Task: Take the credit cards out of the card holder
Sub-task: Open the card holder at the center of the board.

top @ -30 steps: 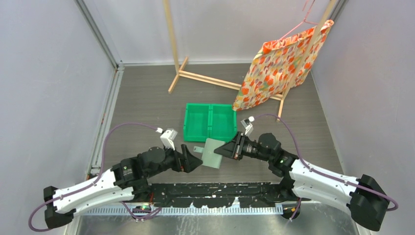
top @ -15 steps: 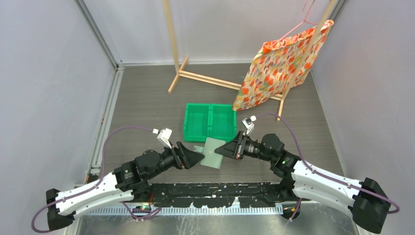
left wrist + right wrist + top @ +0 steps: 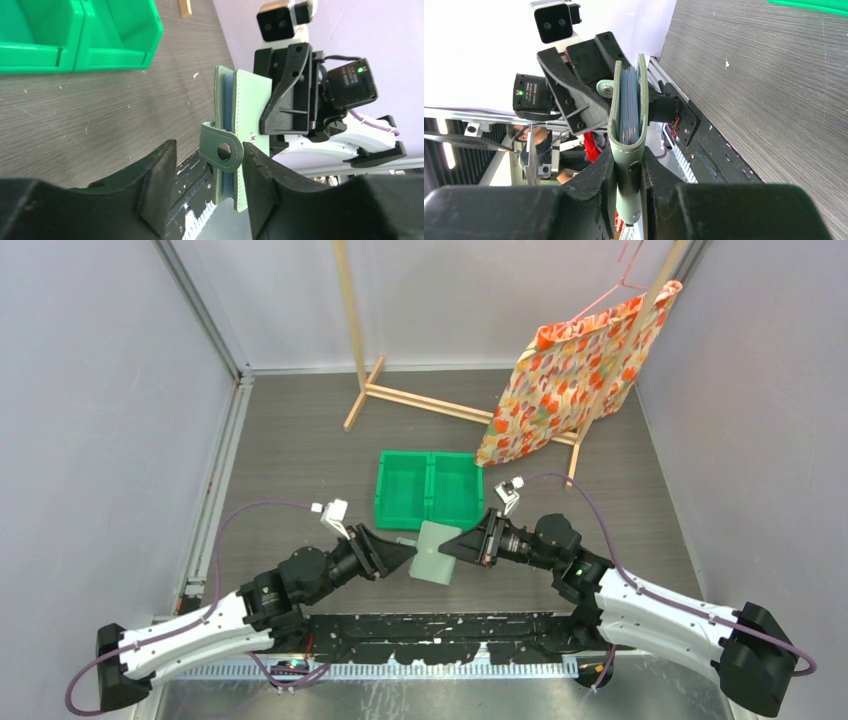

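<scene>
Your right gripper (image 3: pixel 628 167) is clamped tight on the card holder (image 3: pixel 626 135). Both fingers press the grey-green covers at the folded end, and the rest of the wallet sticks straight out past the fingertips, edge-on and off the table (image 3: pixel 300 440). The covers stand slightly apart at the far end. Between them you see stacked pale blue edges (image 3: pixel 629 105); you cannot tell whether those are the credit cards or the slot linings, and nothing has been drawn out of the holder.

Your left gripper (image 3: pixel 207 146) faces the right one nose to nose, its jaws partly spread and gripping nothing. The holder's dark green strap tab (image 3: pixel 221 150), with its snap ring, hangs in the gap between your left fingers. The tab's rounded end lies against one finger (image 3: pixel 255 170), and open space separates it from the other finger (image 3: pixel 160 170). The pale free edge of the holder runs just beyond that first fingertip.

The green bin (image 3: pixel 430 490) sits on the table just beyond both sets of fingertips, near the holder but not touching it.
</scene>
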